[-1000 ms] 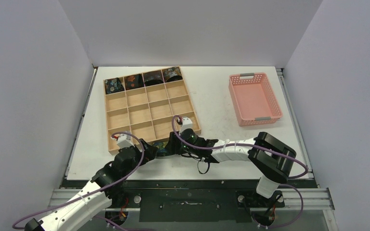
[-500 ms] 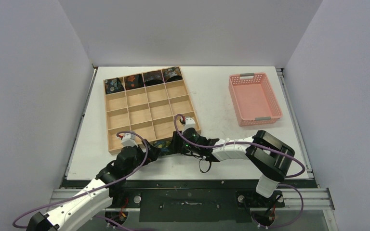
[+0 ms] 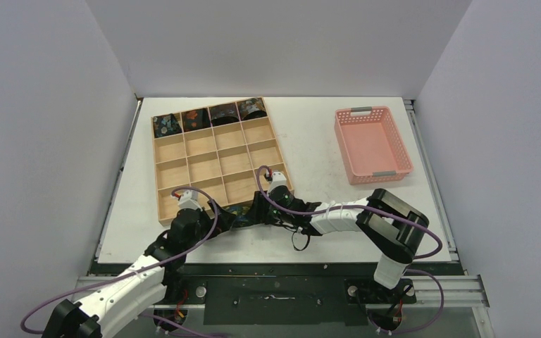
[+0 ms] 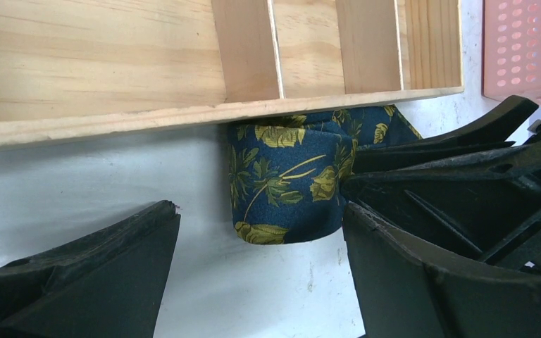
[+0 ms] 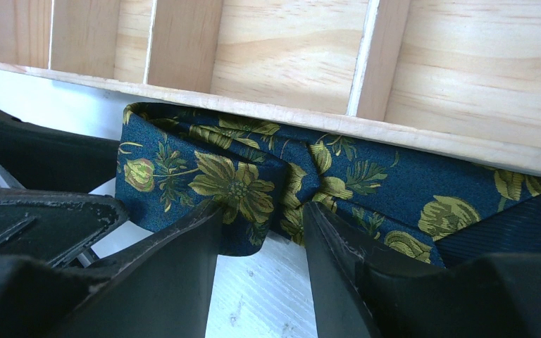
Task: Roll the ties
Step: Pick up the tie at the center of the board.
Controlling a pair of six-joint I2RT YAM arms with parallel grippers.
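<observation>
Currently, four rolled ties [image 3: 210,116] sit in the far row of the tray [image 3: 218,169]. A fifth tie [image 4: 282,176], partly coiled, lies on the tabletop [image 3: 310,141] at the tray's near edge, between the wide left pincer [image 4: 260,211] and the narrowed right pincer [image 5: 260,208]; grip unclear.

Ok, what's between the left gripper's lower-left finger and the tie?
Left wrist view shows only bare white table between that finger and the tie's folded end.
</observation>
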